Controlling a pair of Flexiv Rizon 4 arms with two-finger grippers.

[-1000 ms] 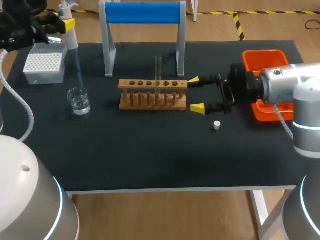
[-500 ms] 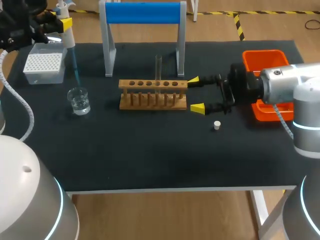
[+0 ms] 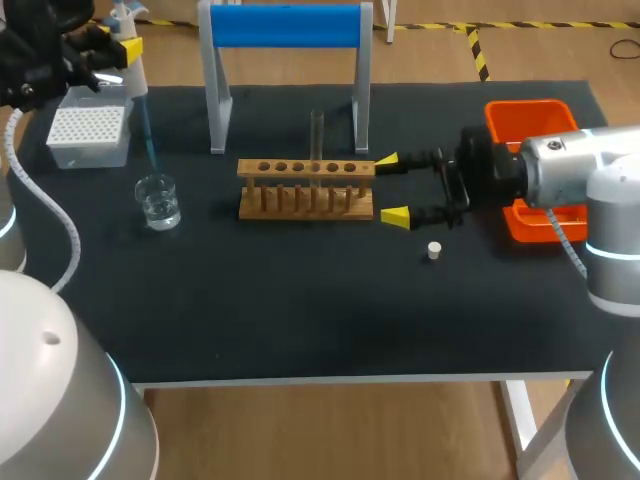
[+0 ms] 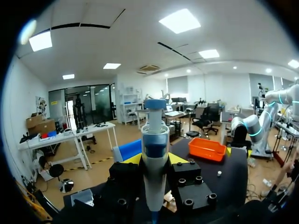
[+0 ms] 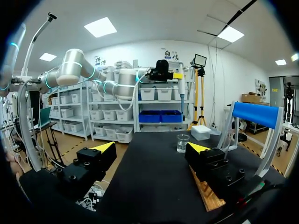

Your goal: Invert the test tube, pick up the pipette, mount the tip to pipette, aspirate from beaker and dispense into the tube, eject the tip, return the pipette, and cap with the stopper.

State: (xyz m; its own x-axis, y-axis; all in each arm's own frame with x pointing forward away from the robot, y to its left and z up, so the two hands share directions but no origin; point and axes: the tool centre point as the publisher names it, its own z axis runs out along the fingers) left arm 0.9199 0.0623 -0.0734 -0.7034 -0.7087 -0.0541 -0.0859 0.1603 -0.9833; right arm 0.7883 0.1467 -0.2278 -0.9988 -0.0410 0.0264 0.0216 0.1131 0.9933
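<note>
Wooden rack, head view: holds the test tube upright. The right gripper, fingers spread, sits at the rack's end, with the stopper near it. The left gripper grips the pipette near the beaker.

Left wrist view: fingers clamp the pipette.

Right wrist view: fingers are apart, the rack lies beside one of them, and the beaker is ahead.

Open black tabletop along the near edge, and beyond it a small white cylindrical stopper. Mid-table blocked by a wooden tube rack with one upright clear glass tube; right gripper, jaws spread, just beside its right end. Behind, a grey frame with blue top bar. Leftward, open lane up to a clear glass beaker; near it, a blue-and-white pipette clamped in the left gripper.
</note>
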